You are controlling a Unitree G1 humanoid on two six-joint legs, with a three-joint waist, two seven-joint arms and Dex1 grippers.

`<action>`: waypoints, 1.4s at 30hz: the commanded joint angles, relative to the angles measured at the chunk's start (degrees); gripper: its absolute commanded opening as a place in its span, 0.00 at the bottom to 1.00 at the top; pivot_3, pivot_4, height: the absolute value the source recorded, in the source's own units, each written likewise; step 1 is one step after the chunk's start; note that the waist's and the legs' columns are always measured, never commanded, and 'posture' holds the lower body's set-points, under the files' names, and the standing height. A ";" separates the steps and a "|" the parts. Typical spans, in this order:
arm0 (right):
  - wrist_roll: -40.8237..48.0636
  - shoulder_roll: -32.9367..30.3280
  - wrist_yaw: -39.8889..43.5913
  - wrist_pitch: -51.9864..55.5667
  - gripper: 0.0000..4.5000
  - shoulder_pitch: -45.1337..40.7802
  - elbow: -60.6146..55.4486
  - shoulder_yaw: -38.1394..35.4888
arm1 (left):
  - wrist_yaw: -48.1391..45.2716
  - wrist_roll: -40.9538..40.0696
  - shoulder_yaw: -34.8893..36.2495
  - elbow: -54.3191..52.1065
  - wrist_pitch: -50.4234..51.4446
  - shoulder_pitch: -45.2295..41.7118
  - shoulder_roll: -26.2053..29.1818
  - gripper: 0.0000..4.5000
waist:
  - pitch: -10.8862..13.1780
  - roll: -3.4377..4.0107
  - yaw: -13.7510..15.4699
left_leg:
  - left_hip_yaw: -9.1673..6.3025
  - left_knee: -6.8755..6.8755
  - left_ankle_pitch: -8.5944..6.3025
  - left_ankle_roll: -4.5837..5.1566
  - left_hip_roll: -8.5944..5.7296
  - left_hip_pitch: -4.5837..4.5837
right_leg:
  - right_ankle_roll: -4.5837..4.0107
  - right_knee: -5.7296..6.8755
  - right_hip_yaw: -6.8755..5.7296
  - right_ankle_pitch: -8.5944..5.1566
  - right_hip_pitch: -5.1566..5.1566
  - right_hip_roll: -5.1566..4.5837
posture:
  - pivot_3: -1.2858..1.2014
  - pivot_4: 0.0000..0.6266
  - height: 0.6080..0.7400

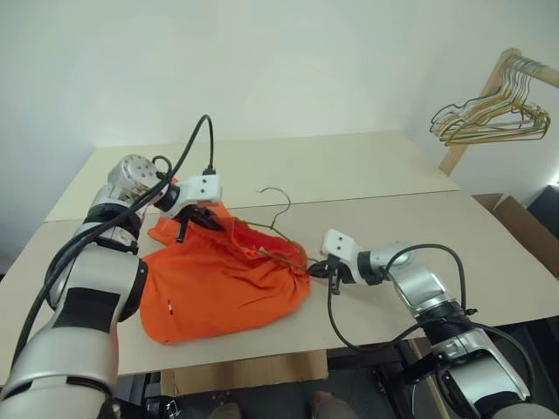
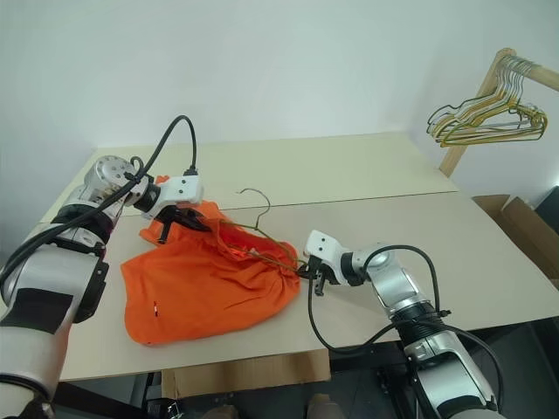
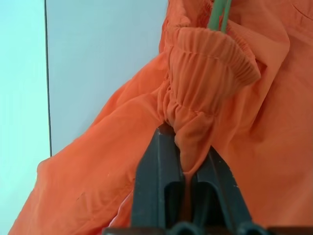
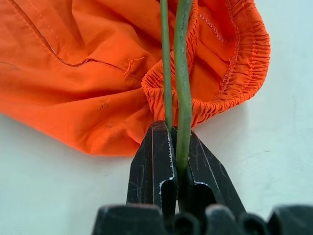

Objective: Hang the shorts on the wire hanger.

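left gripper [image 3: 188,169]: fingers clamping together on a bunched fold of the elastic waistband, fabric pinched between the two black pads
right gripper [image 4: 177,156]: fingers closing tight on the green-grey wire, which is running out between them toward the waistband
shorts [image 1: 218,284]: bright orange, lying crumpled on the desk's near half, toward its left side; waistband end facing the far edge and right, a leg reaching toward the near edge, small white mark [image 1: 169,307] showing near the hem
wire hanger [image 1: 278,229]: thin, partly lying inside the waistband opening, hook sticking up beyond the fabric toward the far edge; one end sitting in the right gripper just beside the shorts' right edge
desk [image 1: 367,175]: pale beige, a seam crossing it side to side behind the shorts
hanger bunch [image 2: 485,118]: gold and dark wire hangers hanging on a wooden rail past the desk's far right corner, well apart from the shorts
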 commanded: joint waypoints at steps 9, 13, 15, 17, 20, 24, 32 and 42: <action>-3.67 -0.15 -4.76 -6.01 0.18 -0.61 -1.20 1.02 | -1.41 -0.16 2.33 -0.85 -2.29 -1.21 1.78 0.00 | 0.00 0.00 -0.10 | 0.00 0.00 0.00 0.00 0.00 0.00 | 0.00 0.00 0.00 0.00 -0.01 0.00 | 0.49 0.00 1.00; -4.06 -0.72 -6.25 -6.83 0.49 -0.13 -2.32 0.06 | 0.77 1.36 1.70 -1.28 -4.73 -1.99 3.05 0.00 | 0.00 0.00 -0.19 | 0.00 0.01 0.00 0.00 0.00 0.00 | 0.00 0.00 0.00 0.01 0.01 0.00 | 0.49 0.00 1.00; -3.55 -1.14 -7.22 -6.10 0.65 -0.01 -3.12 -1.25 | 3.67 1.87 1.98 -1.47 -6.19 -2.09 3.83 0.00 | 0.00 -0.01 -0.49 | 0.00 0.01 0.00 0.00 0.00 0.00 | 0.00 0.00 0.00 0.01 0.00 -0.01 | 0.48 0.00 1.00; -2.46 -2.03 -7.58 -5.06 0.81 0.33 -4.27 -2.97 | 4.03 1.09 3.05 -1.53 -6.97 -2.20 4.41 0.00 | 0.00 0.00 -0.77 | -0.01 0.01 0.00 0.00 0.00 0.00 | 0.00 0.01 0.00 0.01 0.00 -0.01 | 0.48 0.00 1.00; 0.77 -3.20 -8.70 -2.21 0.99 1.57 -5.73 -7.86 | 3.34 -0.47 5.11 -1.58 -7.10 -2.43 4.94 0.00 | 0.00 -0.01 -1.17 | -0.02 0.02 0.00 0.00 -0.01 -0.01 | 0.01 0.00 -0.01 0.01 0.02 -0.03 | 0.48 0.00 1.00; 9.08 -5.20 -6.28 7.67 0.99 3.73 -8.00 -15.21 | 1.41 -2.71 8.10 -1.66 -5.51 -3.48 4.86 0.00 | -0.01 -0.01 -1.23 | -0.03 0.06 0.00 0.00 -0.01 -0.05 | 0.02 -0.01 -0.02 0.02 0.02 -0.05 | 0.48 0.00 1.00; 19.56 -1.75 -6.13 18.27 0.99 10.09 -13.18 -18.64 | -1.14 -3.25 9.77 -2.11 -6.16 -4.81 5.89 0.00 | -0.01 -0.02 -1.73 | -0.05 0.06 0.00 0.01 0.00 0.02 | 0.02 0.07 -0.01 0.03 0.04 -0.02 | 0.49 0.00 1.00; 15.74 11.41 -11.41 11.11 0.99 4.82 -2.60 -11.45 | -1.39 -3.23 10.43 -2.58 -6.43 -6.31 6.75 0.00 | -0.02 -0.04 -2.47 | -0.11 0.11 0.00 0.01 -0.03 -0.04 | 0.04 0.13 -0.01 0.02 0.00 -0.03 | 0.50 0.00 1.00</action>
